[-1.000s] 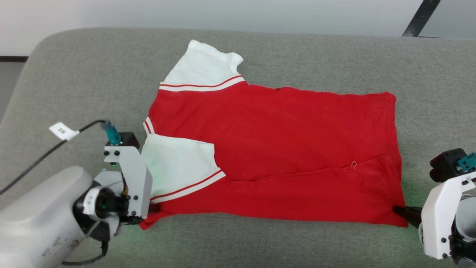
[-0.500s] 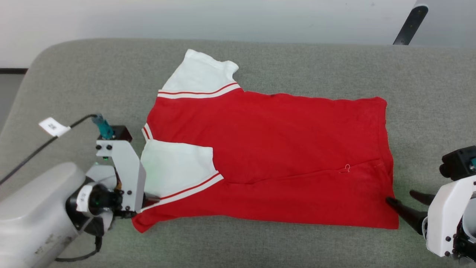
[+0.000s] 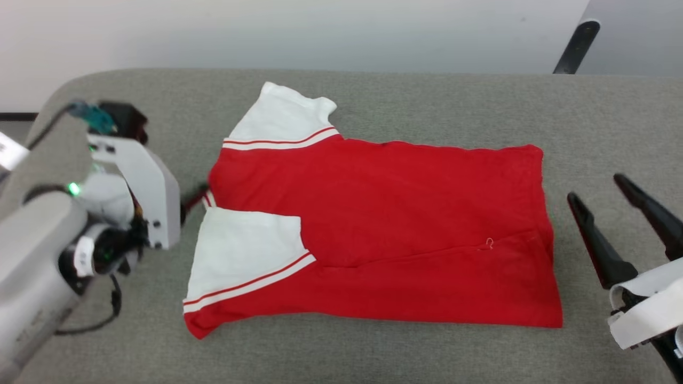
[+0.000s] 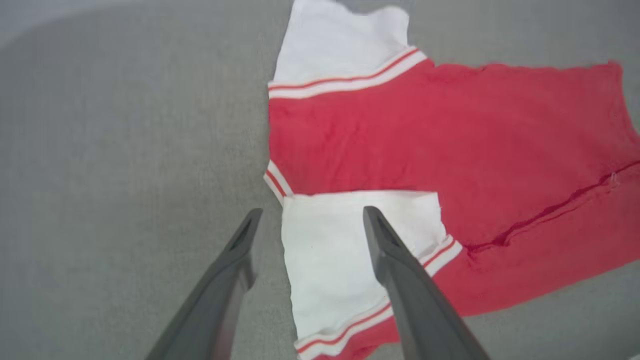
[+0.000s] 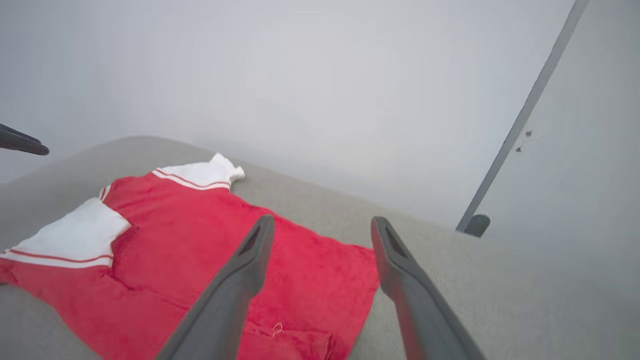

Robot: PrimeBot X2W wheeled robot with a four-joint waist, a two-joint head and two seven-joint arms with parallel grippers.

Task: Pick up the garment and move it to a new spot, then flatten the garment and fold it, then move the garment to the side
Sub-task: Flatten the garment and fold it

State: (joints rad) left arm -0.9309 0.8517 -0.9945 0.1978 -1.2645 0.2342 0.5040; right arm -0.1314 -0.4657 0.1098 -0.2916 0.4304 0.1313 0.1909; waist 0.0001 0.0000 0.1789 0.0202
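The garment lies flat on the grey cushion, collar end towards the left gripper, hem towards the right gripper. The left gripper's fingers stand apart at the collar edge, one over the near white sleeve. The right gripper's fingers are also spread, just beside the hem and clear of it. Bare cushion runs along the near side and off to the right. The far sleeve reaches near the back edge.
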